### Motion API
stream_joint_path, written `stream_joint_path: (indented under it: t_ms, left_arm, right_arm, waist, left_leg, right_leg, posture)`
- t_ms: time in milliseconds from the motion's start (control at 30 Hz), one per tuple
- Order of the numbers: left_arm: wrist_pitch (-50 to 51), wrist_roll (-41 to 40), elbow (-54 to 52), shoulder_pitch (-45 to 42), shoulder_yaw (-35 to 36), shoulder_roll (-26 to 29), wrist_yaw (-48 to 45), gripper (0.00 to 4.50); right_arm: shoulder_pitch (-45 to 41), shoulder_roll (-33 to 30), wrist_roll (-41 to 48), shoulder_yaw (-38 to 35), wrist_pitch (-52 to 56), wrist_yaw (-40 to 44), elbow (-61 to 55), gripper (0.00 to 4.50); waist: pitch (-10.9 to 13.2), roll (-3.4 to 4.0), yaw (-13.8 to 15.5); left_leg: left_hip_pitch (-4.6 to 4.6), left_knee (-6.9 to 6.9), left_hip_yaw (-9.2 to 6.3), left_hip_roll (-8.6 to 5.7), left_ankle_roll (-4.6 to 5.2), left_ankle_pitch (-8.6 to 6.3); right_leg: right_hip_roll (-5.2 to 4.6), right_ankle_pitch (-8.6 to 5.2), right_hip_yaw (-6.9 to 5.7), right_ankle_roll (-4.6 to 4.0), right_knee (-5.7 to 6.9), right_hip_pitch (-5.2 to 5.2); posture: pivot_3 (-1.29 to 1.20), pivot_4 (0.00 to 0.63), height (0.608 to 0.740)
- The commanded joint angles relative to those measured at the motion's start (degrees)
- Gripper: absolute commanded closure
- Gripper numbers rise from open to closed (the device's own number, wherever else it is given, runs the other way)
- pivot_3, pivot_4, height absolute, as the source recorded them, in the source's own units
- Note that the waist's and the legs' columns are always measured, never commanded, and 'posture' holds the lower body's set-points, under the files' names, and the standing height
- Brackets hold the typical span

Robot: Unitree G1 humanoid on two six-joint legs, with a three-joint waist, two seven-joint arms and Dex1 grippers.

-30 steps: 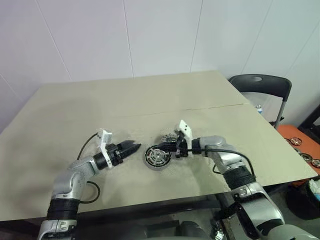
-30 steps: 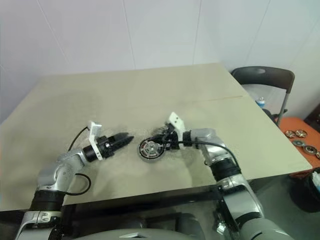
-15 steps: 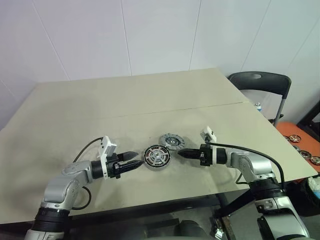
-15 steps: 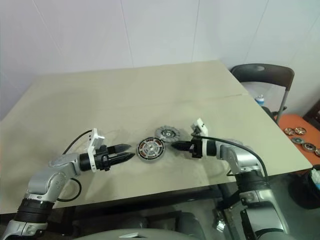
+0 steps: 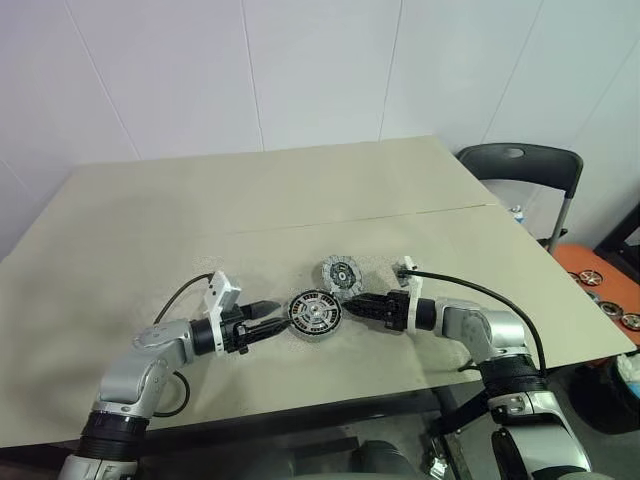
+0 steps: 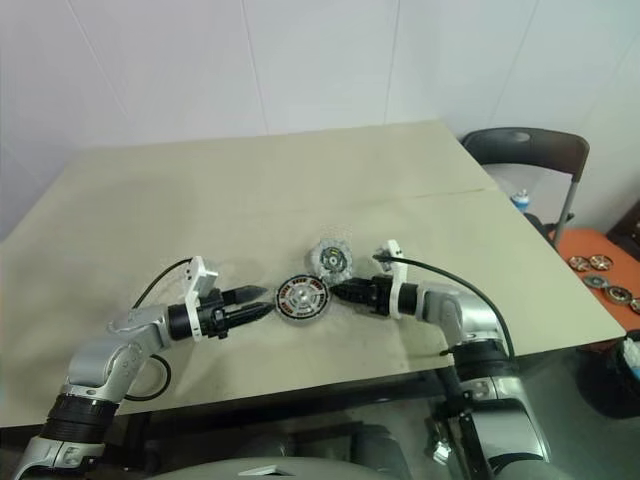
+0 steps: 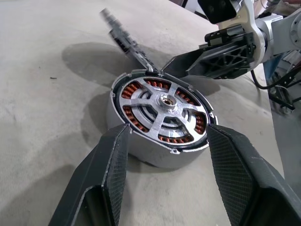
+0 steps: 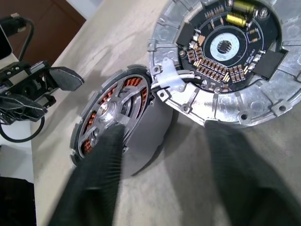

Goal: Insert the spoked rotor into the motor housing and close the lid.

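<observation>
Changing since a second ago: the right end effector was pressed together close over the motor housing with the lid at its tips; now its fingers stand spread and hold nothing.
Lid, then and now: half a second ago it lay flat on the table past the housing; now it stands tilted up on its edge, its circuit-board face towards the right end effector.
Left end effector, then and now: the left end effector pointed at the housing from a little way off; now it is in closer, with the housing just ahead of its fingertips.
Left end effector, state: spread, both fingers outside the housing, tips close to its near side. I cannot tell whether the pads touch it.
Right end effector, state: spread and empty, its tips just short of the housing's rim.
Motor housing, place: flat on the table, between the two end effectors, directly ahead of both. Its copper windings and silver spoked centre face up.
Lid, place: just past the right end effector's tips, with its lower edge against the housing's far rim.
Count: one motor housing, one lid, two end effectors, one table, one chair.
</observation>
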Motion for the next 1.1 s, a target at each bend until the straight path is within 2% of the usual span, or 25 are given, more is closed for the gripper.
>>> stream_joint_path:
  t_ms: [33, 67, 467, 567, 733, 900, 1033, 1100]
  left_arm:
    - [-1.3, 0.1, -0.4, -0.2, 0.9, -0.1, 0.5, 1.75]
    - [-1.3, 0.1, -0.5, -0.2, 0.8, -0.1, 0.7, 1.75]
    - [-1.8, 0.7, 0.8, -0.9, 0.3, -0.2, 0.9, 1.75]
    - [-1.9, 1.0, 1.1, -1.1, 0.1, -0.4, 1.0, 1.75]
    - [-1.9, 1.2, 0.9, -1.2, 0.0, -0.9, 1.2, 1.75]
    - [-2.7, 1.7, 1.0, -1.2, 0.2, -1.1, 2.0, 1.75]
    - [-3.6, 2.5, 1.8, -1.3, 0.3, -1.1, 2.5, 1.75]
    - [-3.8, 2.6, 1.8, -1.3, 0.4, -1.1, 2.5, 1.75]
  right_arm:
    - [-1.4, 0.6, 2.3, -1.5, 0.2, 0.7, -0.4, 0.23]
    - [-1.3, 0.3, 2.9, -1.5, 0.8, 1.3, -0.6, 0.02]
    - [2.4, -4.9, 4.0, 2.7, 8.1, 5.6, -3.2, 0.02]
    - [1.1, -1.9, 4.7, -0.6, 8.2, 1.0, -0.7, 0.02]
    - [-4.5, 5.3, 4.8, -10.5, 3.2, -12.1, 9.0, 0.02]
    - [-5.9, 6.9, 4.4, -11.2, 0.5, -15.0, 11.1, 0.02]
    - [-5.6, 6.9, 4.1, -10.0, -0.3, -14.0, 10.8, 0.92]
    - [-4.7, 5.9, 1.9, -6.6, -2.3, -12.2, 8.4, 1.68]
  waist:
    - [0.0, 0.0, 0.0]
    - [0.0, 0.0, 0.0]
    - [0.0, -0.02, 0.1]
    - [0.0, -0.05, 0.0]
    - [-0.1, -0.08, -0.4]
    - [0.0, 0.08, 0.1]
    - [0.0, 0.09, 0.0]
    - [0.0, 0.08, 0.0]
  left_leg:
    - [0.0, 0.0, 0.0, 0.0, 0.0, 0.0]
    - [0.01, 0.0, 0.0, 0.0, 0.0, 0.0]
    - [0.0, 0.01, 0.0, 0.0, 0.0, 0.0]
    - [0.01, 0.01, 0.0, 0.0, 0.0, 0.0]
    - [0.36, 0.0, 0.2, 0.09, -0.05, 0.03]
    - [0.97, 0.01, 0.18, 0.1, -0.06, 0.03]
    - [0.95, -0.01, 0.19, 0.1, -0.03, 0.02]
    - [0.88, -0.06, 0.18, 0.1, -0.02, 0.02]
  right_leg:
    - [0.0, 0.0, 0.0, 0.0, 0.0, 0.0]
    - [0.0, 0.0, 0.0, 0.0, 0.01, 0.0]
    - [-0.01, 0.0, 0.0, 0.0, -0.01, 0.02]
    - [-0.01, 0.0, 0.0, 0.0, 0.0, 0.03]
    - [0.01, 0.06, 0.04, -0.09, 0.08, 0.23]
    - [0.02, -0.01, 0.0, -0.02, -0.01, 0.95]
    - [0.02, 0.05, 0.0, -0.06, -0.05, 0.92]
    - [0.02, 0.05, 0.0, -0.06, -0.05, 0.8]
  posture:
    - [0.0, 0.0, 0.74]
    - [0.0, 0.0, 0.74]
    - [0.0, 0.0, 0.74]
    - [0.0, 0.0, 0.74]
    - [0.0, 0.0, 0.74]
    - [0.0, 0.0, 0.74]
    - [0.0, 0.0, 0.74]
    - [0.0, 0.0, 0.74]
